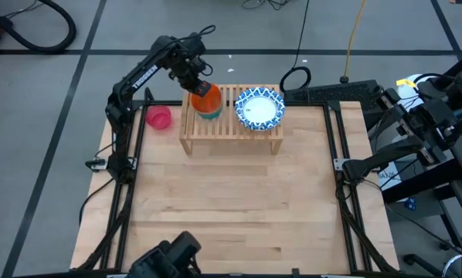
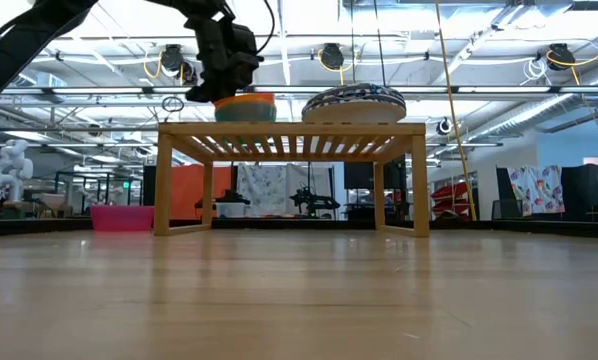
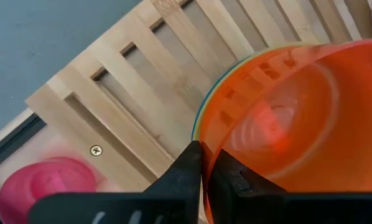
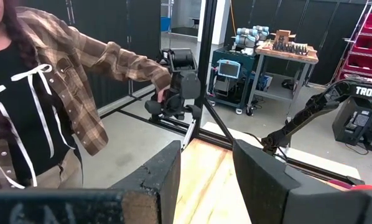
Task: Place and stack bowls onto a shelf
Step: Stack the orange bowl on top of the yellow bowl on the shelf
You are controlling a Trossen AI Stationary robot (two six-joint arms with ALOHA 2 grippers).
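Bare counter (image 1: 239,208) spreads wide in front of the shelf (image 1: 231,133), which stands at the far edge. Reaching over the shelf's left end, the left hand (image 3: 203,163) pinches the orange-red bowl's (image 1: 207,98) rim, nested in a teal bowl (image 1: 208,113). Blue-patterned bowls (image 1: 259,107) sit right; the pink bowl (image 1: 159,116) lies beside the shelf. Off the counter's right edge, the right hand (image 4: 206,171) stands apart.

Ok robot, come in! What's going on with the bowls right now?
Left gripper pinching orange bowl rim, stacked on shelf. Right gripper open, parked. Blue-patterned bowls shelved; pink bowl waiting. Nothing blocking.
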